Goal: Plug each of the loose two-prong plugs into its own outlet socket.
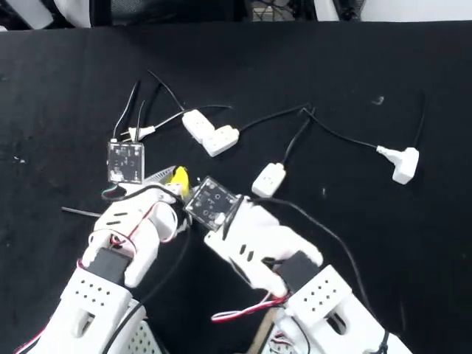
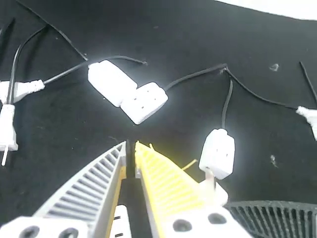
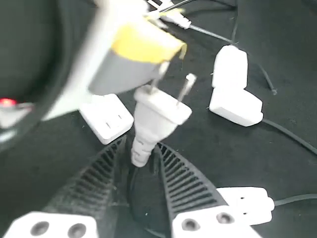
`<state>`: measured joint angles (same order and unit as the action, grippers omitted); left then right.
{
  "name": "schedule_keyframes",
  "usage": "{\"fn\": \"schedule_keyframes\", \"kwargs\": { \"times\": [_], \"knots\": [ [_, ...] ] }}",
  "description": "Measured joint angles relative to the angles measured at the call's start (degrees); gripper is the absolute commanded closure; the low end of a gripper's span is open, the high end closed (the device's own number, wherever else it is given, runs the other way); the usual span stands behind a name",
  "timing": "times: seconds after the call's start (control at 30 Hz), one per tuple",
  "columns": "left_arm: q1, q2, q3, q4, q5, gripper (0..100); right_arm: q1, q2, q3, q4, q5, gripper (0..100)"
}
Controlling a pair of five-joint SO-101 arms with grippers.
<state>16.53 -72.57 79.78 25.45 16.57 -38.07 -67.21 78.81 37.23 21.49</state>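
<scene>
Only one plug (image 3: 159, 111) in right hand (image 3: 141, 149)

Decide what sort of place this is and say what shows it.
Probably a robotics test bench: two white robot arms over a black table strewn with loose two-prong plugs and outlet sockets.

Tight in the middle: the left pincer (image 1: 177, 179) and right pincer (image 3: 140, 145) sit nose to nose. The held plug (image 3: 158, 109) is just beside the yellow finger (image 3: 143, 42), the single socket (image 1: 269, 179) is close on the right, and the paired outlet blocks (image 1: 211, 133) and their cords lie just beyond. Out right the desk (image 1: 346, 221) opens wide between that socket and the far plug (image 1: 402, 164), with only a thin cord (image 1: 346, 136) arcing across. There is passing room on the left too, apart from the loose plug (image 1: 140, 133) and dark cords near the left arm.
</scene>
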Motion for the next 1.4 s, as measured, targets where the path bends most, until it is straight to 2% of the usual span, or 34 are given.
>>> {"fn": "schedule_keyframes", "kwargs": {
  "times": [0.13,0.33,0.5,0.7,0.87,1.2,1.27,1.4],
  "knots": [
    [-0.7,-2.7,0.0,2.5,-1.0,95,-0.2,0.0,0.0,0.3,0.0,98.8],
    [-4.7,-15.8,-0.8,15.0,-0.8,95,-0.5,0.0,-0.7,1.6,0.4,98.8],
    [-8.9,-29.9,1.4,22.0,-1.6,95,-0.6,0.0,-3.0,13.7,8.1,98.8],
    [-18.5,-28.8,1.9,20.6,-0.5,95,-0.8,4.8,-3.0,26.9,18.8,98.8],
    [-22.6,-29.1,2.7,20.5,2.8,95,-0.8,15.7,-6.0,29.5,23.9,98.8],
    [-22.8,-28.7,3.3,20.3,3.0,95,2.1,41.8,-19.6,26.9,25.2,95.3],
    [-22.8,-28.7,3.3,20.3,3.0,95,2.1,44.8,-23.9,28.6,24.4,99.2],
    [-22.8,-28.7,3.3,20.3,3.0,95,0.4,45.6,-30.9,35.3,24.1,98.8]
  ]
}}
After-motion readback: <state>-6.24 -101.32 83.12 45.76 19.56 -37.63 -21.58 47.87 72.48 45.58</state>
